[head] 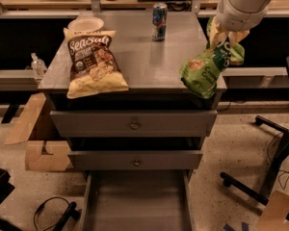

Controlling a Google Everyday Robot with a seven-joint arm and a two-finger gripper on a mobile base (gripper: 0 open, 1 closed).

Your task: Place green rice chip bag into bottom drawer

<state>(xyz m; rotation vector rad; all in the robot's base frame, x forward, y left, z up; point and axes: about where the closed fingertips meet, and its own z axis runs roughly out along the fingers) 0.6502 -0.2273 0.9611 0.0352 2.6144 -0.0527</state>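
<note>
Up at the right, the gripper (225, 33) hangs over the right edge of the cabinet top (149, 61) with its fingers clamped on the upper end of the one green rice chip bag (206, 67). The bag dangles below the gripper, tilted, with its lower end over the front right corner of the top; whether it touches the surface there I cannot tell.

To the left of the gripper and a little farther back stands one can (159, 14), upright. Well to the left lies one big yellow-and-brown chip bag (93, 61), flat on the top, and just behind that bag sits one pale plate (85, 24).

Below the gripper the cabinet front shows three drawers. Two are closed, the upper drawer (134, 123) and the middle drawer (135, 160), each with one small knob. The bottom drawer (135, 207) is pulled out, far below and to the left of the gripper, and the part of its grey floor that shows is bare.

Far left, beside the cabinet, are one small plastic bottle (37, 65) on a low shelf and one cardboard box (36, 138) on the floor. Below the gripper to the right stands a black chair base (260, 177).
</note>
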